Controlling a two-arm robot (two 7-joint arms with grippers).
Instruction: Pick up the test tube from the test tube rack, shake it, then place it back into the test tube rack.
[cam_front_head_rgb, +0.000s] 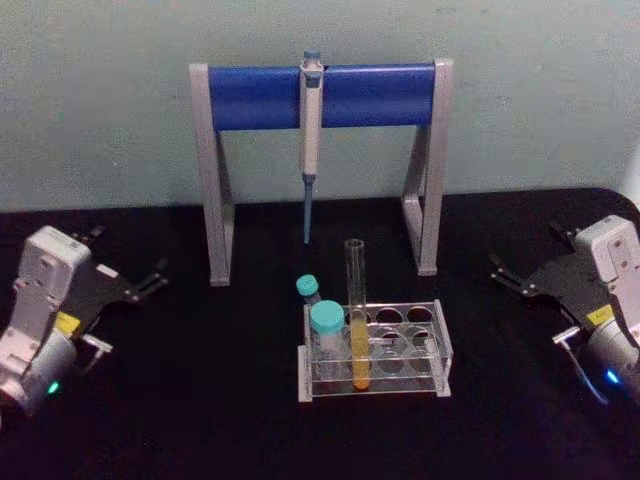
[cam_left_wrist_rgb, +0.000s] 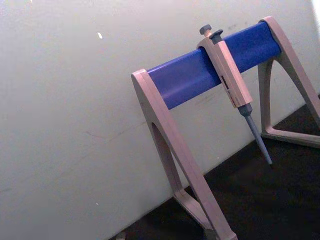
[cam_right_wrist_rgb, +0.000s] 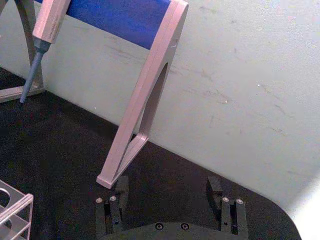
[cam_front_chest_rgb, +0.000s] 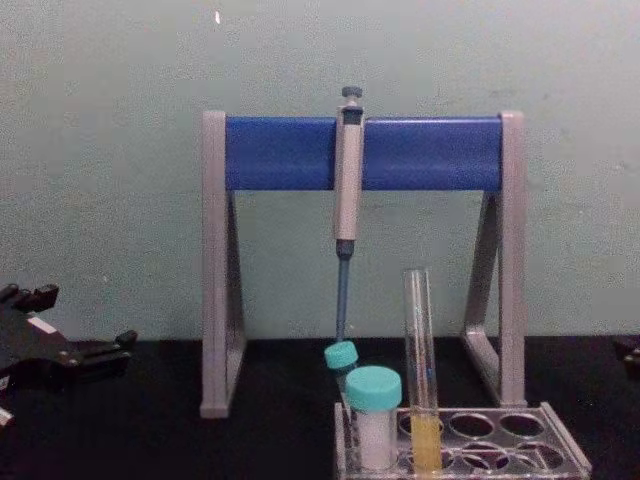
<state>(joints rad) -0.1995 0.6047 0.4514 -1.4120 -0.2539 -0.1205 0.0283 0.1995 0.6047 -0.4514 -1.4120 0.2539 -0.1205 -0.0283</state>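
Observation:
The test tube (cam_front_head_rgb: 356, 300) is a tall clear glass tube with yellow-orange liquid at its bottom. It stands upright in a front hole of the test tube rack (cam_front_head_rgb: 441, 346), a low clear plastic rack near the table's middle. The chest view has the test tube (cam_front_chest_rgb: 420, 350) rising well above the rack (cam_front_chest_rgb: 562, 452). My left gripper (cam_front_head_rgb: 130, 252) rests open at the far left, well away from the rack. At the far right my right gripper (cam_front_head_rgb: 527, 252) is open too, its fingers (cam_right_wrist_rgb: 216, 192) spread with nothing between them.
Two white vials with teal caps (cam_front_head_rgb: 326, 320) stand at the rack's left end. Behind the rack is a tall grey-legged stand with a blue crossbar (cam_front_head_rgb: 260, 95), and a grey-blue pipette (cam_front_head_rgb: 310, 130) hangs from it. The black table ends at a pale wall.

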